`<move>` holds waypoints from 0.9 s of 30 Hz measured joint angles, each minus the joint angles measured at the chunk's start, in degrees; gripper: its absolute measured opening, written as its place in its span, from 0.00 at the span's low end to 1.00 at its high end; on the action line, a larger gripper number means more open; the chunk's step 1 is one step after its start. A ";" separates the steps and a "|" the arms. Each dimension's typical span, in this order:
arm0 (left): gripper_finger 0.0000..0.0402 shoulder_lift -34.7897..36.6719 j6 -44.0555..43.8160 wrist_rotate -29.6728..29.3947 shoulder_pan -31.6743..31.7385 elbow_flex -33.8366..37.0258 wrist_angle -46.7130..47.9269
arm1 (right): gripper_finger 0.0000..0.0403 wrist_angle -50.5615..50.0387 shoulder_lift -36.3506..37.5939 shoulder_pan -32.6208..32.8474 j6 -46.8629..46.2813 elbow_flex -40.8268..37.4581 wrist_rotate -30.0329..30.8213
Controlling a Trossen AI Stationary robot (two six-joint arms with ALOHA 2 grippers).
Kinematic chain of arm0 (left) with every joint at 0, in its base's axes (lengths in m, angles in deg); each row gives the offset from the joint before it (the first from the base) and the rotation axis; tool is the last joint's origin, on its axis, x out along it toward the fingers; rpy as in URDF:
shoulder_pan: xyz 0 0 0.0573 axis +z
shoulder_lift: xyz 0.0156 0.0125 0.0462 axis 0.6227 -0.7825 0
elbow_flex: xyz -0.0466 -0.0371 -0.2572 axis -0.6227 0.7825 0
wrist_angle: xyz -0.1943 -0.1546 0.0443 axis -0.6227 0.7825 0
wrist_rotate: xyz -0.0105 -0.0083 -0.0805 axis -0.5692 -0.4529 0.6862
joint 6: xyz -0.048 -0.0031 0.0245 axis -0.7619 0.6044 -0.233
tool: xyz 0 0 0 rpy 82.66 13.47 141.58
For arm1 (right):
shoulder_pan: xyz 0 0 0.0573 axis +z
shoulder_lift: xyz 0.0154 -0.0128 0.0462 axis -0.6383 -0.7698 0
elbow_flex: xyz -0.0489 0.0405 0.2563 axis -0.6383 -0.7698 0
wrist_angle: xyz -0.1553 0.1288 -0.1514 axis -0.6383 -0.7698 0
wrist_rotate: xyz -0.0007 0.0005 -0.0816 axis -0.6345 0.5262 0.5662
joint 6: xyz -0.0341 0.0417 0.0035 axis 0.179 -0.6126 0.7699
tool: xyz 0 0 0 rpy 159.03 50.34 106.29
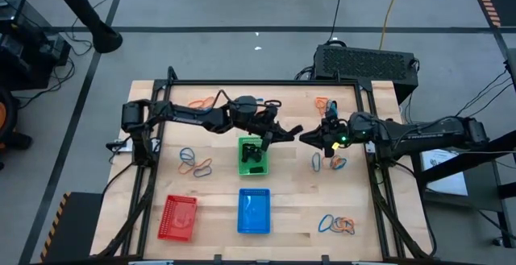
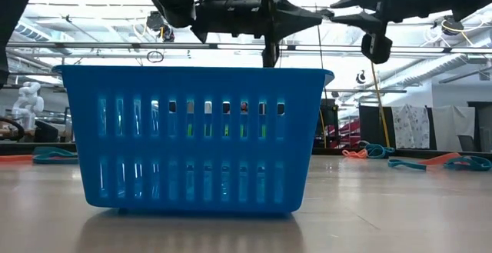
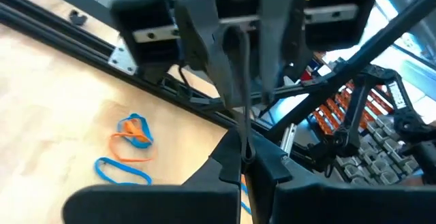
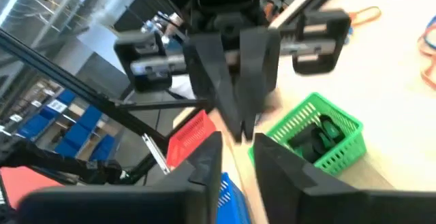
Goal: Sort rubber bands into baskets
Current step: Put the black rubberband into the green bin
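Over the middle of the table my left gripper (image 1: 289, 131) and my right gripper (image 1: 307, 136) meet tip to tip, both level, just right of the green basket (image 1: 252, 157). The left gripper (image 3: 246, 159) is shut on a thin black rubber band (image 3: 240, 94). The band runs on into the gap of the right gripper (image 4: 235, 152), which stands open. Black bands lie in the green basket (image 4: 315, 137). The blue basket (image 1: 254, 211) and the red basket (image 1: 179, 217) stand near the front edge. My left gripper pinches one end of the black band (image 3: 243, 142) between its two fingertips, coming level from the table's left. The band is lifted clear of the table and runs straight toward the other gripper. My right gripper's fingers (image 3: 210, 47) flank the band's far end; I cannot tell whether they touch it.
Loose orange and blue bands lie left of the green basket (image 1: 196, 165), at the far edge (image 1: 203, 102), under the right arm (image 1: 332, 162) and at the front right (image 1: 337, 225). A black frame rail (image 1: 266, 82) runs round the table. The blue basket (image 2: 192, 138) fills the low view.
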 joint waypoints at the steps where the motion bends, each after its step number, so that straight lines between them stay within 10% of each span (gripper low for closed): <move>1: 0.01 0.18 -0.01 0.45 0.25 0.00 0.92 | 0.26 -0.49 0.13 -0.23 0.21 0.00 -0.06; 9: 0.01 6.17 9.12 0.51 0.81 0.00 30.56 | 0.47 -9.87 1.97 -8.08 -3.05 0.51 0.57; 18: 0.01 10.82 15.29 -15.16 -1.54 0.02 62.94 | 0.44 -38.76 -0.38 -26.37 2.50 6.48 4.08; 27: 0.01 10.80 10.19 -21.78 -4.34 0.04 66.69 | 0.35 -44.26 -9.99 -41.84 14.82 8.15 4.54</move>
